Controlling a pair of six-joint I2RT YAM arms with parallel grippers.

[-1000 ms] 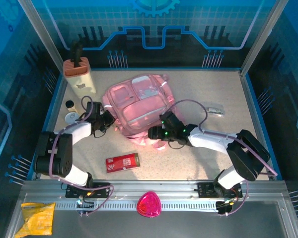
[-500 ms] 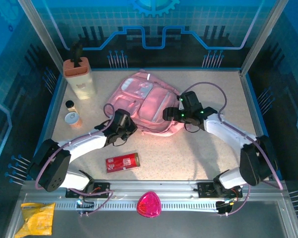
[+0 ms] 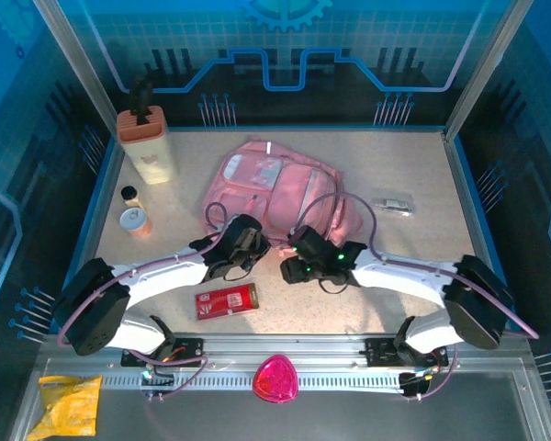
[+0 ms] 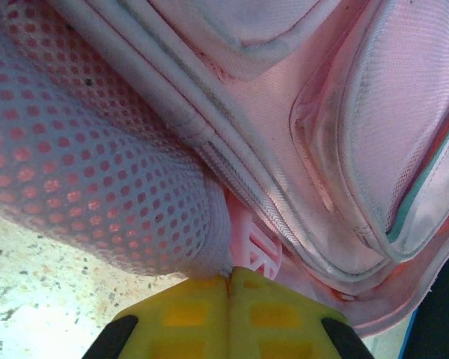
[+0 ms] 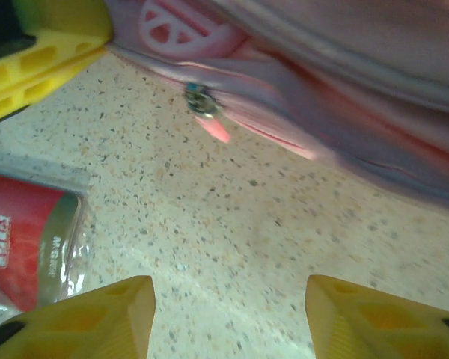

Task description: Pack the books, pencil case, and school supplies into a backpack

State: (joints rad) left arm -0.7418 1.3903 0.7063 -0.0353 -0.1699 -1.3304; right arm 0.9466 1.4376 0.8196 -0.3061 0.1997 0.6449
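Backpack (image 3: pixel 268 179) lies flat mid-table, toward the back, soft pink and the biggest thing out there. Left arm is stretched low across the table from its base, forearm angled up and in, and the left gripper (image 3: pixel 254 241) is right on the bag's near edge. From the left wrist view its yellow fingers (image 4: pixel 187 314) are clenched tight together, biting the bag's rim where perforated pink mesh meets a pink plastic tab with cut-outs. Woven piping and padded, quilted panels run off above that.

Right arm now: elbow folded out wide on its own side, forearm reaching back in toward centre, right gripper (image 3: pixel 286 266) hovering just off the bag's near corner, close to its partner. Jaws spread apart, nothing between them, just bare speckled table (image 3: pixel 395 156) under the yellow fingertips (image 5: pixel 97 314). A small metal zip puller (image 5: pixel 200 99) with a pink tag hangs off the bag there.

Pencil case (image 3: pixel 227 300) sits nearer the arms, flat, red, glossy in clear wrap; its pale lettering is too cut off to read. Small grey-white oblong school supplies (image 3: pixel 392 204) rest well off to the right. A tall beige box (image 3: pixel 147 145) with a black top stands at the back left.
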